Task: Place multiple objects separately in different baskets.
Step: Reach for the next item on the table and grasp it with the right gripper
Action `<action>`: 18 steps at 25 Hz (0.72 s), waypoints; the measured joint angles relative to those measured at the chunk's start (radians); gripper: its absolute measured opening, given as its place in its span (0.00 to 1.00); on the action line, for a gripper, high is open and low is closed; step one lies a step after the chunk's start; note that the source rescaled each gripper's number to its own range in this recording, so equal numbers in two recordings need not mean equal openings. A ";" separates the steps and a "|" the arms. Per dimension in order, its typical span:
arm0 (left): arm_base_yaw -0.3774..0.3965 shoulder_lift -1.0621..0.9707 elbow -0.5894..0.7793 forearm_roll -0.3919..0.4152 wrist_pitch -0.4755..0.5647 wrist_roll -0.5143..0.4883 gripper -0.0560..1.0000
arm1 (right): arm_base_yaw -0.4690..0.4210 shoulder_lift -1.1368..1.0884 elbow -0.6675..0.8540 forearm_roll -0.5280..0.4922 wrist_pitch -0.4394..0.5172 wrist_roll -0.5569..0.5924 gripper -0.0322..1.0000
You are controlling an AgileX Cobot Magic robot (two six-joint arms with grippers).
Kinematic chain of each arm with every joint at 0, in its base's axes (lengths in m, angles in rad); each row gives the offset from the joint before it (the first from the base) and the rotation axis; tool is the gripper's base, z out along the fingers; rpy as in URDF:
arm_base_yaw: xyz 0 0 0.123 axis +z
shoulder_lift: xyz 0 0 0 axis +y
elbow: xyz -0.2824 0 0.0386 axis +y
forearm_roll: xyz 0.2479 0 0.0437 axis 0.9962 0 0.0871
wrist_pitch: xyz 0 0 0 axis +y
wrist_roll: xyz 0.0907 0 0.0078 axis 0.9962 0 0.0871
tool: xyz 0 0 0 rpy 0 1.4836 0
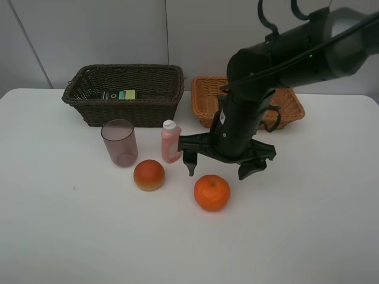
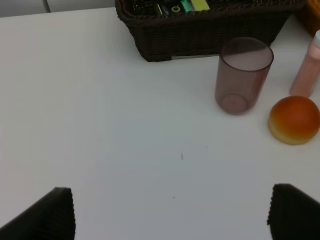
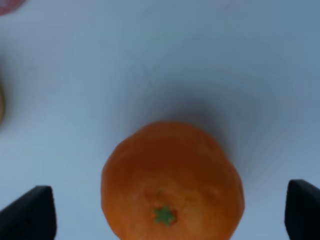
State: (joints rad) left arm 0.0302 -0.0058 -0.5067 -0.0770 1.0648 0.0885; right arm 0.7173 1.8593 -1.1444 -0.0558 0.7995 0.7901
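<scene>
The white table (image 1: 59, 236) carries everything. At its far edge stand two woven wicker baskets: one deep, dark brown rectangular basket (image 1: 89, 109) with something green and yellow inside that I cannot identify, and one shallower light orange-tan basket (image 1: 204, 97), partly hidden by the right arm. Both look stiff and unlikely to shift.

The right gripper (image 1: 219, 171) hangs over the table with its jaws spread wide and holds nothing. The left gripper (image 2: 172, 215) is equally wide open and empty above bare table.

Four loose objects remain on the table, one of each. The translucent mauve plastic cup (image 1: 119, 142) stands upright in front of the dark basket. It is probably light and thin-walled, so it is best pinched gently across its body. The pink bottle with a white cap (image 1: 170, 142) stands just beside the cup. Being tall and narrow it could topple easily, so I would grip it mid-body.

The dimpled orange (image 1: 212, 192) lies nearest the front, centred between the right fingers. It is likely firm and prone to rolling, so it should be taken across its widest girth. The smooth red-orange round bread bun sits near the cup and probably handles the same way.
</scene>
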 joint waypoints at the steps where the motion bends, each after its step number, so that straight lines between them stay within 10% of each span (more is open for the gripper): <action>1: 0.000 0.000 0.000 0.000 0.000 0.000 1.00 | 0.003 0.011 0.001 0.009 -0.005 0.004 1.00; 18: 0.000 0.000 0.000 0.000 0.000 0.000 1.00 | 0.004 0.079 0.003 0.050 -0.010 0.102 1.00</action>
State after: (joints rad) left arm 0.0302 -0.0058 -0.5067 -0.0770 1.0648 0.0885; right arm 0.7210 1.9385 -1.1415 -0.0060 0.7896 0.8923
